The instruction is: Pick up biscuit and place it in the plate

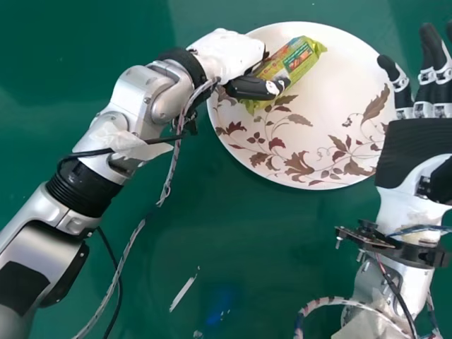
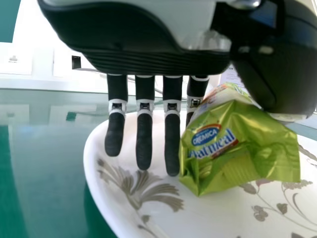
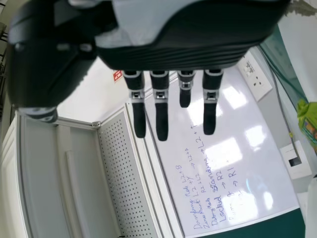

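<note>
Head view: counter [image 1: 233, 247] carries plate [image 1: 339, 92]. Right robot hand [image 1: 409, 152]: beside plate's right rim, fingers straight, spread. Left robot hand [image 1: 229, 55]: at far-left rim, fingers straight, spread, thumb against biscuit [image 1: 302, 56]; firm pinch cannot be confirmed. Biscuit: over plate's far-left part, tilted.

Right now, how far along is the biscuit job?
It looks nearly done: the biscuit packet is over the plate, inside its rim. The left hand is at the packet, fingers straight; whether it carries any weight, I cannot tell. Probably left: let the packet settle, then draw that hand clear.
</note>
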